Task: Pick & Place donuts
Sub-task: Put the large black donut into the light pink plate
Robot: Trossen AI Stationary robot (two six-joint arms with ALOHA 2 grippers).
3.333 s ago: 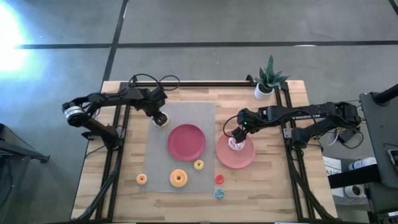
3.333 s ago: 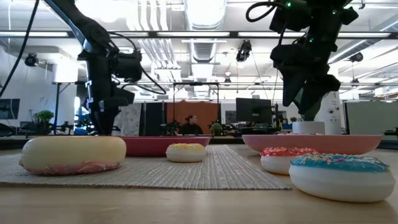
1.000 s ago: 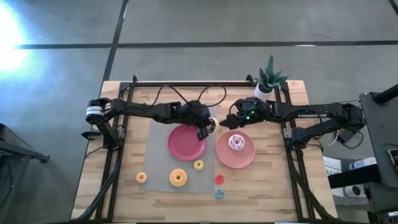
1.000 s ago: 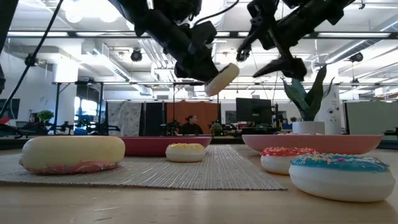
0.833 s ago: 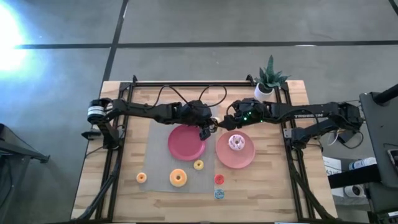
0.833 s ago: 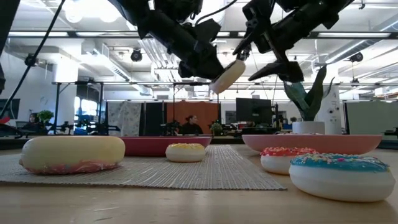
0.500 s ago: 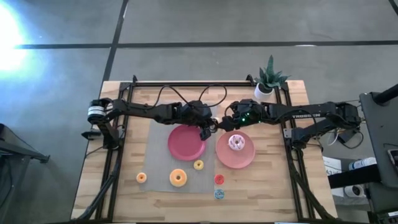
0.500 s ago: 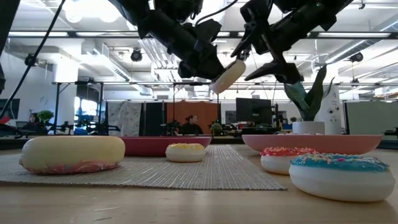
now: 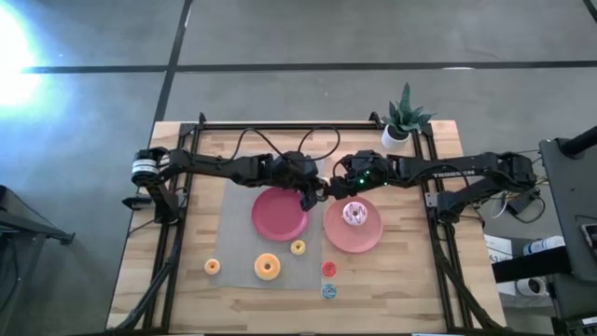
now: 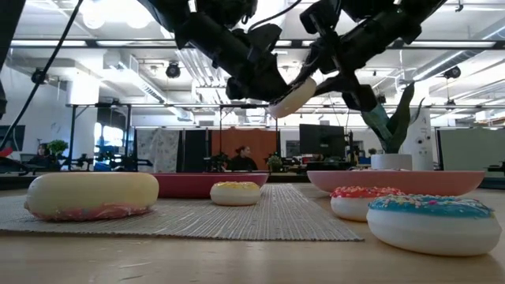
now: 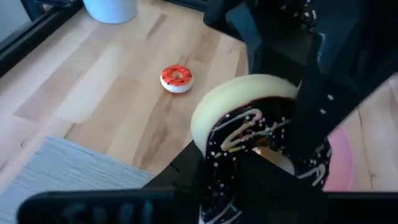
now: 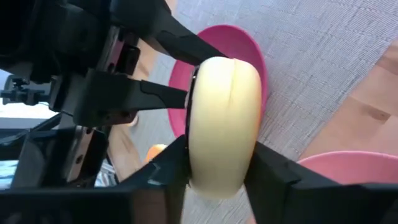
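Note:
The dark chocolate donut (image 10: 292, 96) hangs in mid-air above the gap between the red plate (image 9: 279, 213) and the pink plate (image 9: 357, 240). Its iced face (image 11: 242, 127) shows in the left wrist view and its cream rim (image 12: 224, 124) in the right wrist view. My left gripper (image 9: 312, 194) reaches it from the left and my right gripper (image 9: 328, 190) from the right, both shut on it. The pink-white sprinkled donut (image 9: 354, 215) lies flat on the pink plate. My left gripper comes level from the table's left, and its fingers (image 12: 165, 94) meet the donut at the rim's far part (image 12: 208, 68). Which kind of hold it has is hidden by the donut and the gripper's own body. The donut is clear of the table. My right gripper pinches the donut across its two flat faces, one finger (image 12: 277, 174) on each side, at the rim part nearest it (image 12: 224, 177). It comes roughly level from the table's right. The donut stands tilted on edge, lifted clear.
On the grey mat (image 9: 238, 233) and the wood near the front lie a yellow (image 9: 298, 247), a larger orange-pink (image 9: 268, 267), a small orange (image 9: 213, 268), a red (image 9: 328, 270) and a blue donut (image 9: 328, 291). Another red one (image 11: 176, 78) lies near the potted plant (image 9: 403, 119).
My right gripper has moved a little toward the table's left, onto the donut, and has shut on it. My left gripper has carried the donut far rightward and then stayed put. The donut remains in mid-air between the two.

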